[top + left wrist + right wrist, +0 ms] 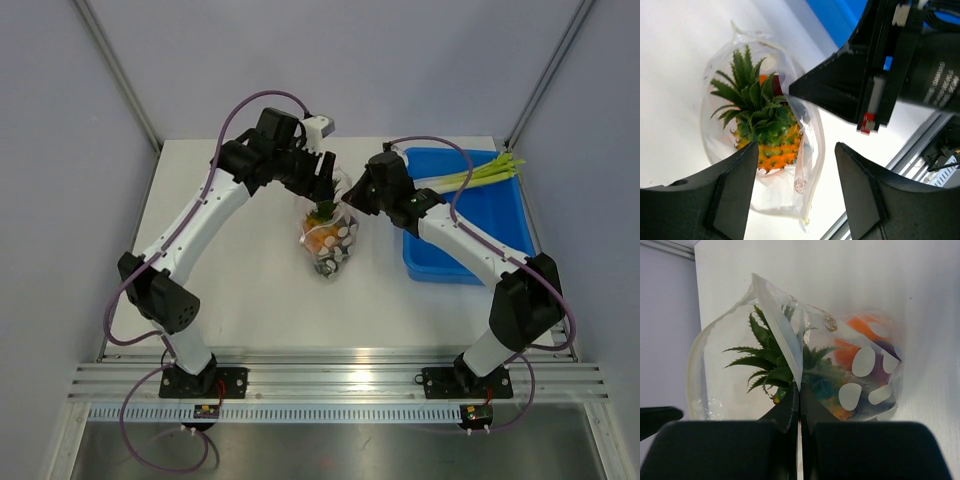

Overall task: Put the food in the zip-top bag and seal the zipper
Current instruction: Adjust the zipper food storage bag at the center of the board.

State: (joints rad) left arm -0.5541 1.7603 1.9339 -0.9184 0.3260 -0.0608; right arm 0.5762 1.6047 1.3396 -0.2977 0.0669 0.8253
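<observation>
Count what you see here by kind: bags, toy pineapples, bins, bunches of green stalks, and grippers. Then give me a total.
zip-top bag: 1
pineapple: 1
blue bin: 1
bunch of green stalks: 1
grippers: 2, the left gripper and the right gripper
Total: 6

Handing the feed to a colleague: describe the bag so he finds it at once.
On the white table, look just left of the blue bin, near the middle. The bag is the clear crinkly pouch there, the only thing showing a pineapple with green leaves inside, its rim pinched by the right gripper.
</observation>
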